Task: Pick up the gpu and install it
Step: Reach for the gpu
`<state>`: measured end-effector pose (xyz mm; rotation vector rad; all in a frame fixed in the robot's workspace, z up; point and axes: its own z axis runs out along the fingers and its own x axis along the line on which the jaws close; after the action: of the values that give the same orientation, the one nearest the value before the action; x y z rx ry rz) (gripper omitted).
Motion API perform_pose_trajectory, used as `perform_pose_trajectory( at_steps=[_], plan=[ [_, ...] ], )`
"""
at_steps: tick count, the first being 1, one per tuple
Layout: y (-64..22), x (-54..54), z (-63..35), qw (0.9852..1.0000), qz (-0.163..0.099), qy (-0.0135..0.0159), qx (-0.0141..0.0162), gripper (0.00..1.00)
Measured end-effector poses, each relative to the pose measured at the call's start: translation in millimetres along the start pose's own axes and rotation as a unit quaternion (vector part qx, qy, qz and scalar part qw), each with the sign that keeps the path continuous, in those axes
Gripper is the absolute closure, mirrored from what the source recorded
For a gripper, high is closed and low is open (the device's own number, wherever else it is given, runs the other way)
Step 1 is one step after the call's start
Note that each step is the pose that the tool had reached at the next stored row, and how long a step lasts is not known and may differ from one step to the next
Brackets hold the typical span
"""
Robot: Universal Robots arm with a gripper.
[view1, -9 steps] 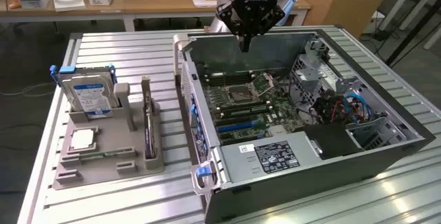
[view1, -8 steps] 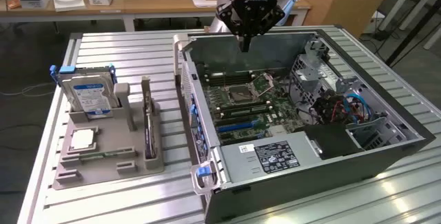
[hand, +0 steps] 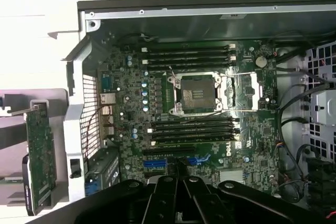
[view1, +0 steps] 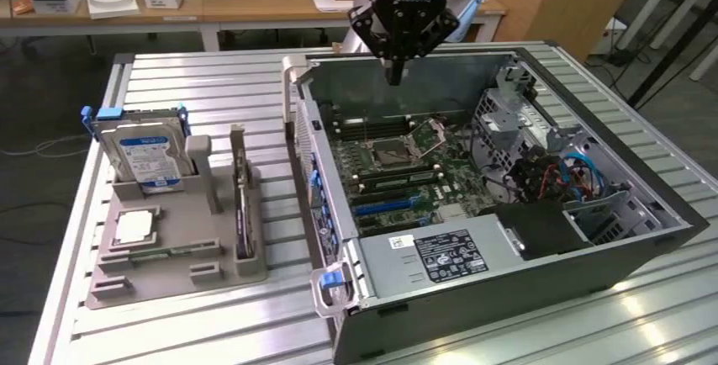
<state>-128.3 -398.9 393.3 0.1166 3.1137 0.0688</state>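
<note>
I see pincer (view1: 394,75) shut, empty, over open case (view1: 527,289) | gpu (view1: 240,205) on edge in tray (view1: 168,274) on desk (view1: 202,79), well apart from pincer

A robotics lab or workshop: an opened computer tower (view1: 539,298) sits on a slatted metal bench (view1: 202,79) beside a grey parts fixture (view1: 168,277), with cluttered wooden desks (view1: 286,3) and floor cables (view1: 45,145) behind.
</note>
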Motion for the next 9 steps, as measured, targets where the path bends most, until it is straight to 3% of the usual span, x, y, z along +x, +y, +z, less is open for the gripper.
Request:
perform_pose_trajectory(
  at_steps=[9],
  plan=[
    [-0.9,11.5,-0.3,1.0000,0.000,0.0000,0.0000,0.89]
  ],
)
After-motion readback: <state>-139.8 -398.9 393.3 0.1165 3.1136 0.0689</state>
